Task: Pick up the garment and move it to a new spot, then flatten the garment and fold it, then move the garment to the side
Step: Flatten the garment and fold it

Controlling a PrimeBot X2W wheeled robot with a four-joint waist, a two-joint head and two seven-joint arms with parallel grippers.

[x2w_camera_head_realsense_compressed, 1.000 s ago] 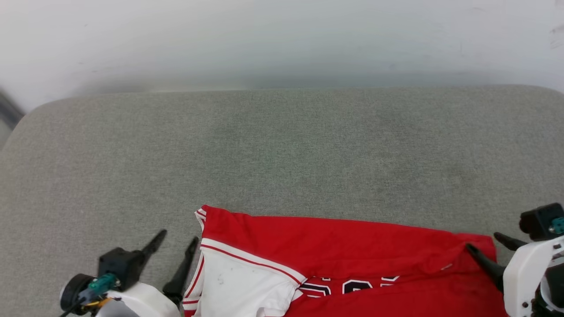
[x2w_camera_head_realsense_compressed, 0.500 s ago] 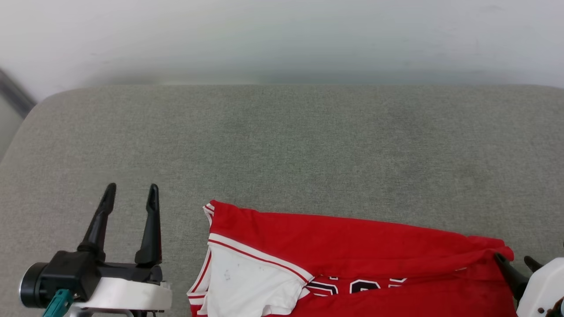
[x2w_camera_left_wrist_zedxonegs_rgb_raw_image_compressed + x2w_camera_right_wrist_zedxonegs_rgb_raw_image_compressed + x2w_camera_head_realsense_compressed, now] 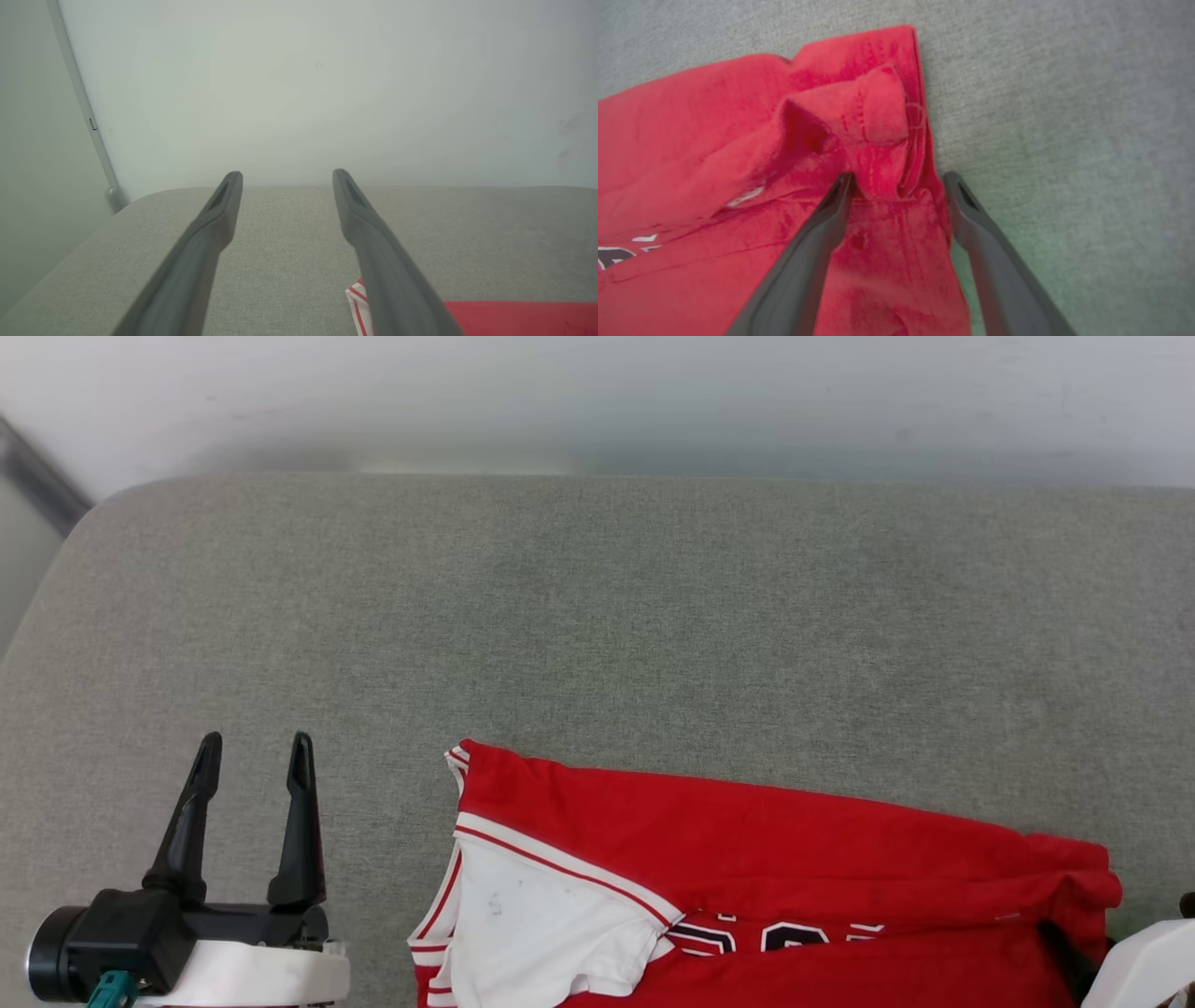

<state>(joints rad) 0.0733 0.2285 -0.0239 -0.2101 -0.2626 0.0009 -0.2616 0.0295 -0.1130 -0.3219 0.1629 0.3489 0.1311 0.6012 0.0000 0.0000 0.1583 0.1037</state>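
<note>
The grey woven upholstered cushion [image 3: 597,616] carries the red thin-fabric jersey garment [image 3: 747,840], white sleeve showing, at its near edge, folded lengthwise. The left gripper [image 3: 255,742] has withdrawn from the sleeve edge to bare cushion, jaws wide and empty. The right gripper [image 3: 900,177], jaws wide, straddles the bunched red corner without clamping it. Judgement: the fold is released and the sideways move remains. The head camera has also shifted.

Illegible partial lettering on garment [image 3: 747,840]
</note>
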